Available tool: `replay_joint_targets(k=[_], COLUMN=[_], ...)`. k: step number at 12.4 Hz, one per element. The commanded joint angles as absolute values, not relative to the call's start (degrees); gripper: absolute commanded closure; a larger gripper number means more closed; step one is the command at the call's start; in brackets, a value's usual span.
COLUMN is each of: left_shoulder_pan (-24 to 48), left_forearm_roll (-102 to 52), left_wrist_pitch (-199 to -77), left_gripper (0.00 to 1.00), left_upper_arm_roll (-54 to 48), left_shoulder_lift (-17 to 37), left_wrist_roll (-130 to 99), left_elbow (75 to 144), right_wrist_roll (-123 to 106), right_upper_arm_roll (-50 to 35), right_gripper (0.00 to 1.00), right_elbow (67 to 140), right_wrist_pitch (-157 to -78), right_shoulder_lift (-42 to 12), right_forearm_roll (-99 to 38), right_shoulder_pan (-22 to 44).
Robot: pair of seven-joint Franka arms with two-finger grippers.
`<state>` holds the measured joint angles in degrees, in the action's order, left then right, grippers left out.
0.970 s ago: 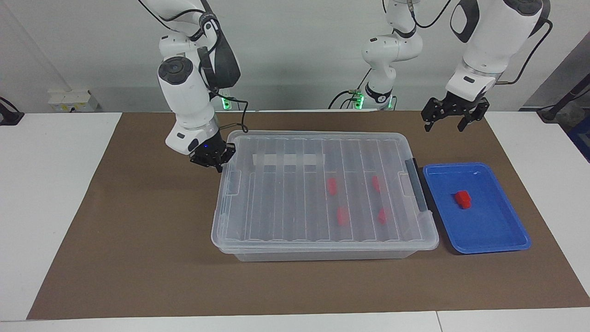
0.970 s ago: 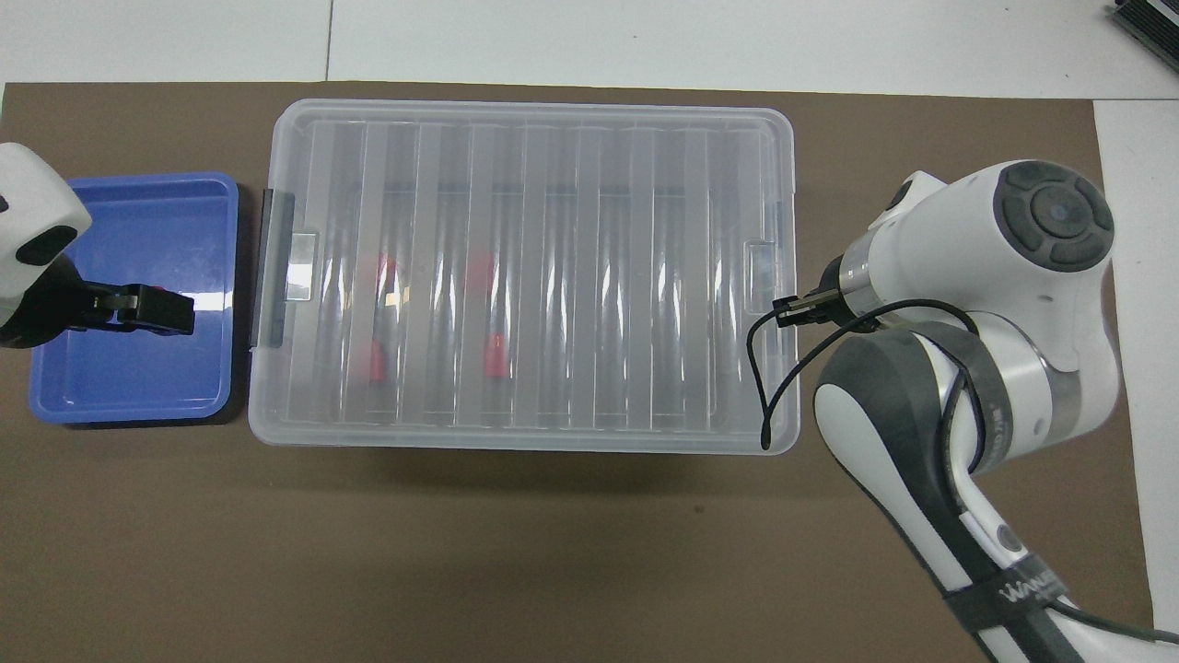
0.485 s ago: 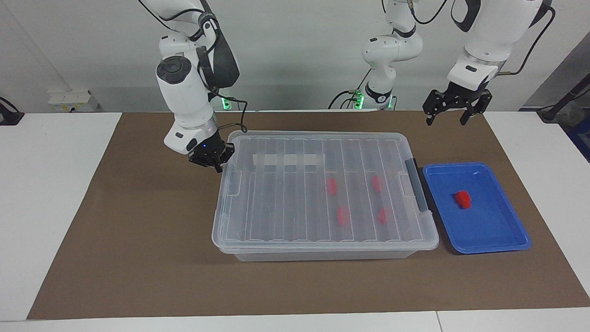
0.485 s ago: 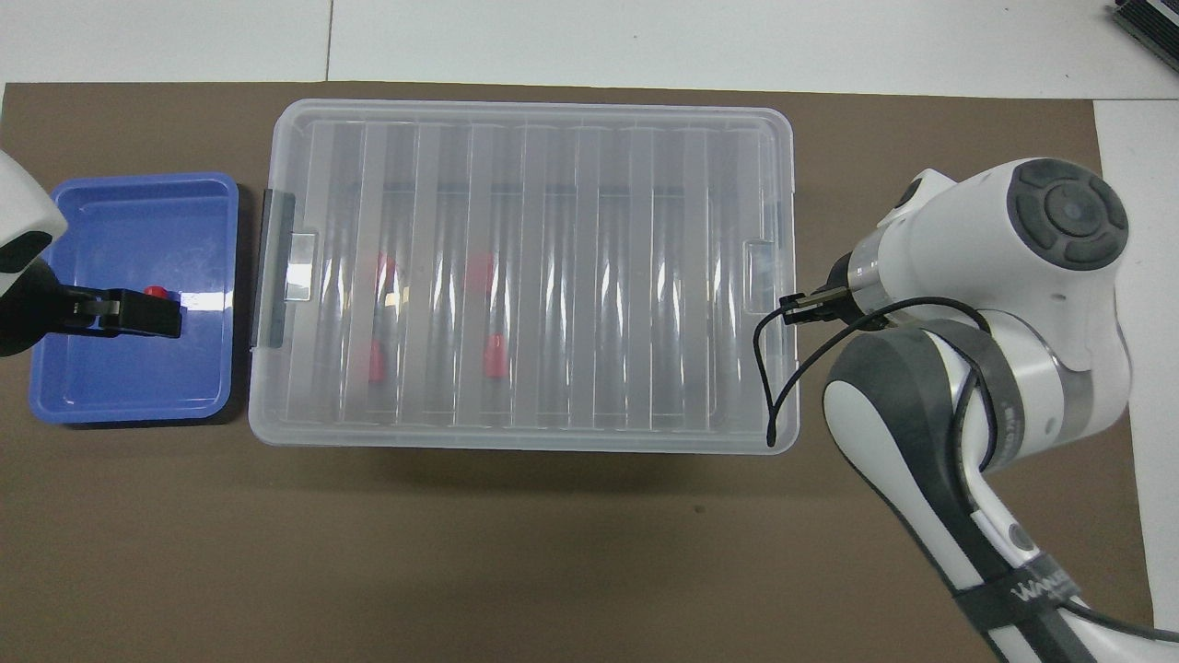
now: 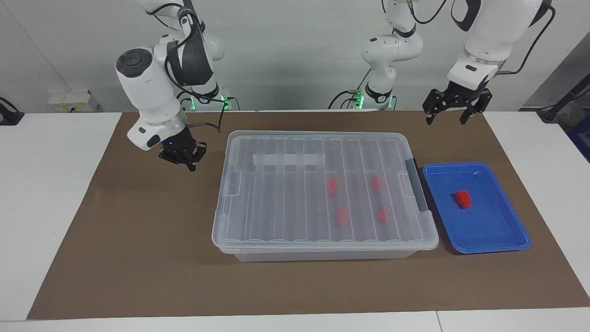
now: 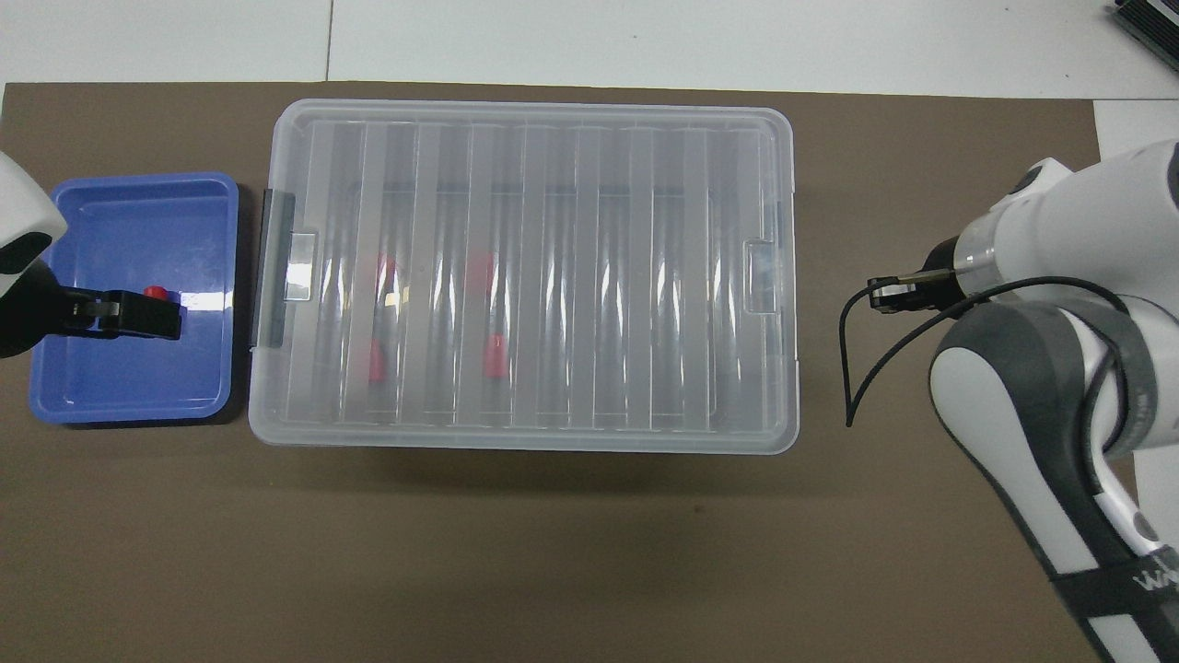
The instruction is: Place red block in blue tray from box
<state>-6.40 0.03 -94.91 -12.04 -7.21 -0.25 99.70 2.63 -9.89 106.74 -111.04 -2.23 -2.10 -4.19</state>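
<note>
The clear box point(image 5: 318, 252) stands mid-table with its ribbed lid point(image 5: 276, 198) shut; several red blocks point(image 5: 332, 186) show through it. One red block point(image 5: 463, 199) lies in the blue tray point(image 5: 488, 226), which sits beside the box toward the left arm's end. My left gripper point(image 5: 446, 119) is open and empty, raised high; in the overhead view the left gripper point(image 6: 147, 315) covers part of the tray point(image 6: 129, 378) and the block point(image 6: 158, 292). My right gripper point(image 5: 183, 160) hangs well above the mat beside the box point(image 6: 534, 442), toward the right arm's end, apart from it.
A brown mat point(image 5: 138, 253) covers the white table point(image 5: 46, 184). A dark latch point(image 5: 417, 184) sits on the box's end next to the tray. A third arm's base point(image 5: 389, 50) stands at the table's edge by the robots.
My right gripper has drawn away from the box's end toward the right arm's end of the table. My left gripper rose a little, then held still. Box and blocks have not moved.
</note>
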Motion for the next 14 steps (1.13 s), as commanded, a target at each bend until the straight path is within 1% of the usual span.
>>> replay_joint_targets(k=[1, 2, 3, 6, 8, 10, 11, 12, 14], left_shoulder_pan=[-6.5, -6.59, -6.59, -6.59, -6.59, -6.59, -6.59, -6.59, -6.59], left_forearm_roll=[0.7, 0.7, 0.79, 0.7, 0.44, 0.18, -1.04, -1.66, -1.67], left_wrist_pitch=[-94.13, -94.13, -94.13, -94.74, -95.97, -97.99, -98.87, -98.79, -98.26], left_gripper=[0.0, 0.0, 0.0, 0.0, 0.0, 0.0, 0.0, 0.0, 0.0], left_upper_arm_roll=[-11.95, -11.95, -11.95, -11.95, -12.04, -12.13, -12.04, -11.95, -11.87], left_shoulder_lift=[-7.91, -7.91, -7.91, -8.09, -8.17, -8.17, -8.17, -8.17, -8.17], left_wrist_roll=[-0.18, -0.09, -0.17, -0.18, -0.18, -2.97, -4.55, -4.31, -4.04], left_elbow=[99.93, 99.93, 99.93, 100.28, 100.81, 101.33, 101.51, 101.69, 101.69], right_wrist_roll=[2.63, 4.29, 6.48, 12.81, 16.16, 19.59, 19.86, 19.86, 19.78], right_upper_arm_roll=[-9.93, -9.84, -9.93, -10.72, -10.72, -10.72, -10.72, -10.72, -10.72], right_gripper=[1.0, 0.62, 0.15, 0.07, 0.06, 0.06, 0.06, 0.03, 0.02], right_elbow=[106.44, 105.39, 103.9, 97.32, 93.53, 90.63, 88.53, 87.55, 87.19], right_wrist_pitch=[-107.51, -105.32, -103.64, -98.02, -94.94, -93.44, -92.12, -91.59, -91.58], right_shoulder_lift=[0.43, 0.53, 0.44, -0.52, -1.58, -2.89, -3.77, -3.95, -3.87], right_forearm_roll=[-2.46, -1.94, -1.76, 1.75, 3.59, 4.04, 4.22, 4.57, 4.66], right_shoulder_pan=[-7.11, -7.82, -8.17, -6.51, -3.35, -0.72, -0.27, -0.35, -0.87])
